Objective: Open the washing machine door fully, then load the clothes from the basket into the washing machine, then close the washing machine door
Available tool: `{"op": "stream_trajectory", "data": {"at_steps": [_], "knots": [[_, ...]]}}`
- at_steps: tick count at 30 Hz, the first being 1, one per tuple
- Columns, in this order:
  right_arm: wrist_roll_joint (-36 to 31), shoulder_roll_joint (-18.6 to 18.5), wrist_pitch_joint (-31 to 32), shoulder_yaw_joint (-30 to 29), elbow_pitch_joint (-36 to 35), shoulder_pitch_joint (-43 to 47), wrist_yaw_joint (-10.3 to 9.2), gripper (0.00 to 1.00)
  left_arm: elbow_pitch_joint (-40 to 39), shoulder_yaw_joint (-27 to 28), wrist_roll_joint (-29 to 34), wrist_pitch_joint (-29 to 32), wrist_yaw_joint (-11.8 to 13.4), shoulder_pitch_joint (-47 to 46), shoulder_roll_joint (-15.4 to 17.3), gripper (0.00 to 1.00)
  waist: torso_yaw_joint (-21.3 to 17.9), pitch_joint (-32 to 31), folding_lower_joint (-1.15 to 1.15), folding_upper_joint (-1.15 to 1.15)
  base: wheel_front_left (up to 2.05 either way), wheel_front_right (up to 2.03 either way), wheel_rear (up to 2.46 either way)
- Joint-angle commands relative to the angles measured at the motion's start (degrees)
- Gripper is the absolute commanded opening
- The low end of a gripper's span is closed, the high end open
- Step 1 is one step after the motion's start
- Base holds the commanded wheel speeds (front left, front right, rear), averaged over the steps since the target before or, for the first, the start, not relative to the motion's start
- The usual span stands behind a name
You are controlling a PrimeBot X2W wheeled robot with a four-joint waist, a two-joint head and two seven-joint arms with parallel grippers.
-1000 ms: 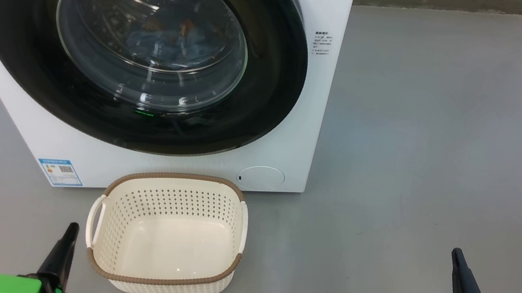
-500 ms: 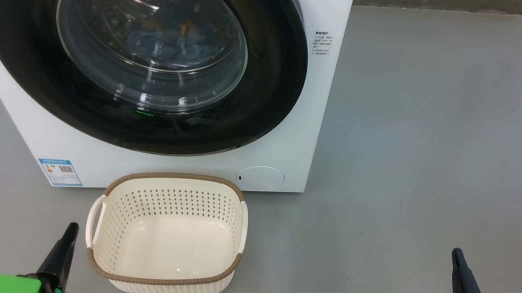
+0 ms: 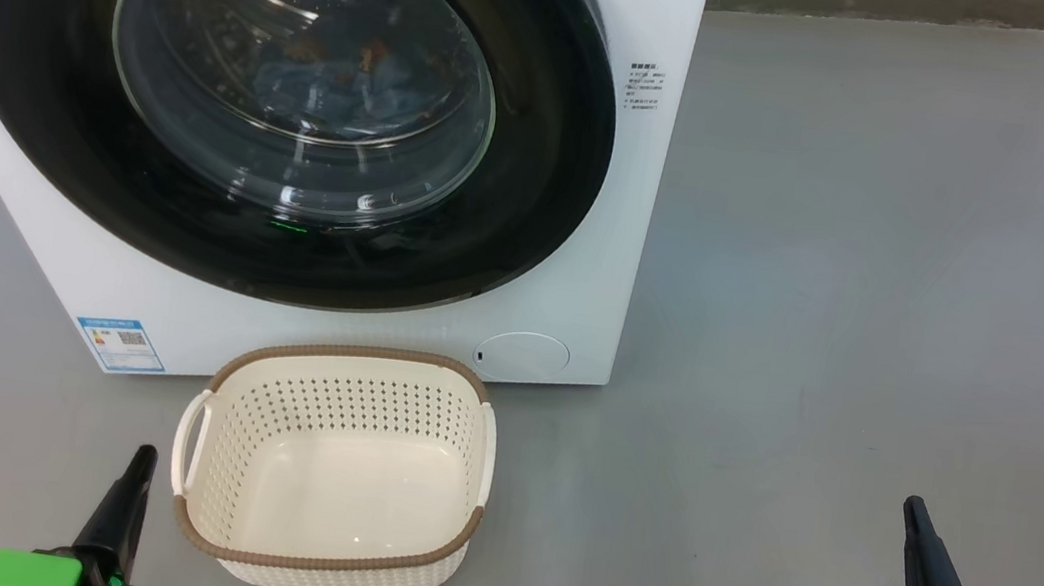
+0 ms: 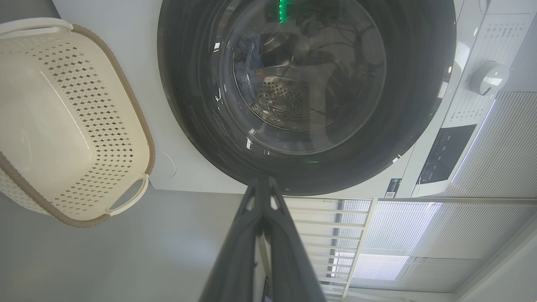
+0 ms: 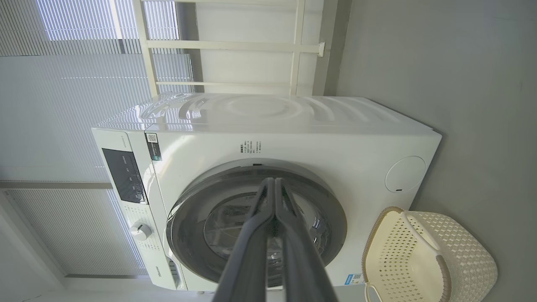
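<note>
Ahead of the robot, the washing machine door (image 3: 27,67) is sitting shut, with the clothes (image 3: 348,79) lying behind its glass and the basket (image 3: 353,351) standing empty before it. The left gripper (image 3: 145,460) is hovering just beside the basket, nearer the door; the right gripper (image 3: 914,516) is hanging well apart rightward, both pinched closed, holding nothing.

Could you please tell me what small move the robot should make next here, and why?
Probably none beyond resting the arms: the washing machine door looks shut, the clothes lie behind its glass, the basket is empty, and the left gripper and right gripper are shut, holding nothing.
</note>
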Motion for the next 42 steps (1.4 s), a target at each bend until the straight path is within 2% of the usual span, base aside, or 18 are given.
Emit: {"op": "stream_trajectory", "data": {"at_steps": [1,42], "knots": [[0.2,-0.2,0.4,1.4,-1.4,-2.3,-0.06,0.0,-1.1,2.0,-0.4,0.3,-0.2,-2.3,0.6,0.0,0.0,0.0,0.0,0.0,0.0,0.0,0.0],[0.2,-0.2,0.4,1.4,-1.4,-2.3,-0.06,0.0,-1.1,2.1,-0.4,0.4,-0.2,-2.3,0.6,0.0,0.0,0.0,0.0,0.0,0.0,0.0,0.0]]}}
